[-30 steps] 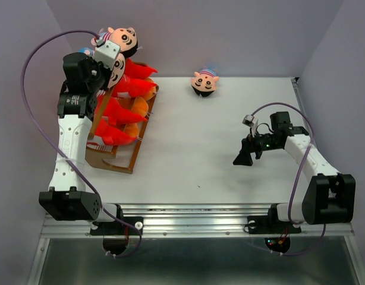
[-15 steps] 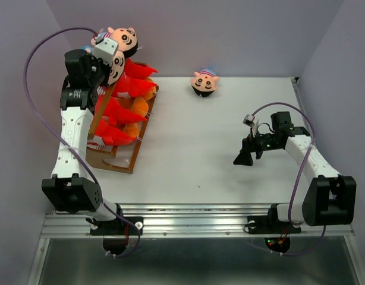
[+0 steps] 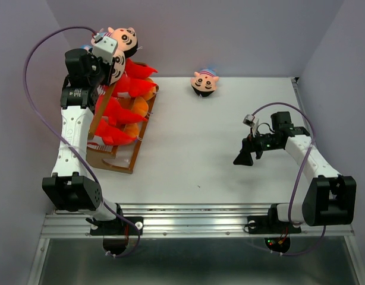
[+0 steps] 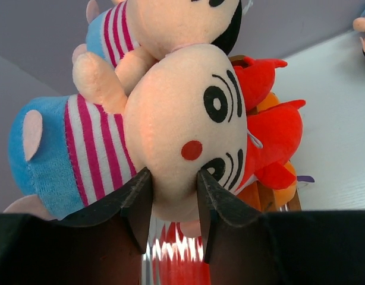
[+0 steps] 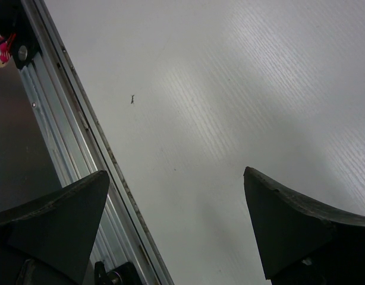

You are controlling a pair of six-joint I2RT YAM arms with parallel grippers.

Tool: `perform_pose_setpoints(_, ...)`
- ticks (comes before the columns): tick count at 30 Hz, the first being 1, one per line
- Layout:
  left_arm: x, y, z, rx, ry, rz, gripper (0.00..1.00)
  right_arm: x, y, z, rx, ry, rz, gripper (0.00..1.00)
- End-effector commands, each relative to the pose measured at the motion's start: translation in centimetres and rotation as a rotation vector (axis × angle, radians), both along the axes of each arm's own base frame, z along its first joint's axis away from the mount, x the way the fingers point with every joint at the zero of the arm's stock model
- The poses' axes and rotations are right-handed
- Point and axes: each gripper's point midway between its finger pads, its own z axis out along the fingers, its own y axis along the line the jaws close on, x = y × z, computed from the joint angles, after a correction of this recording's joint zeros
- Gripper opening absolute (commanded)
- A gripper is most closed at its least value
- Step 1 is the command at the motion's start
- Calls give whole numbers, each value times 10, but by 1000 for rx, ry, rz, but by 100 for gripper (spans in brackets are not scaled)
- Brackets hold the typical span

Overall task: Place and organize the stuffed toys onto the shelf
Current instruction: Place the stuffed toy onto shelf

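Note:
The shelf [image 3: 124,159] stands at the table's left edge, with red toys [image 3: 114,110] and orange toys [image 3: 139,107] on its tiers. My left gripper [image 3: 109,72] is at the shelf's top rear, opening at a doll head with a striped cap [image 3: 118,64]. In the left wrist view the jaws [image 4: 173,178] are parting at its peach face [image 4: 182,119], pressed against a second doll head [image 4: 176,21] above it. A third doll head [image 3: 204,82] lies on the table at the back. My right gripper [image 3: 245,155] is open and empty, low over the table [image 5: 176,184].
The grey wall stands close behind and left of the shelf. The table's metal front rail [image 5: 69,148] shows beside my right gripper. A purple cable [image 3: 34,101] loops out to the left of my left arm.
My left arm has shifted slightly back with its jaws now opening at the doll head. The right arm has not moved.

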Motion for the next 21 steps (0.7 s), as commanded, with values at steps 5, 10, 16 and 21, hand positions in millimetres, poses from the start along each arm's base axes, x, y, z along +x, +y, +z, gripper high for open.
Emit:
perform_pose_setpoints(5, 1, -5, 28, -37, -73, -13, 46, 5, -2, 7, 15, -60, -2, 100)
perform_pose_setpoints(10, 3, -5, 32, -51, -80, -10, 46, 5, -2, 7, 13, -57, -4, 100)
perform_pose_setpoints(16, 4, -5, 38, -68, -93, -9, 17, 5, -2, 6, 13, -55, -4, 100)
perform_pose_setpoints(21, 1, -8, 50, -86, -117, -24, 7, 6, -2, 6, 13, -54, -4, 100)
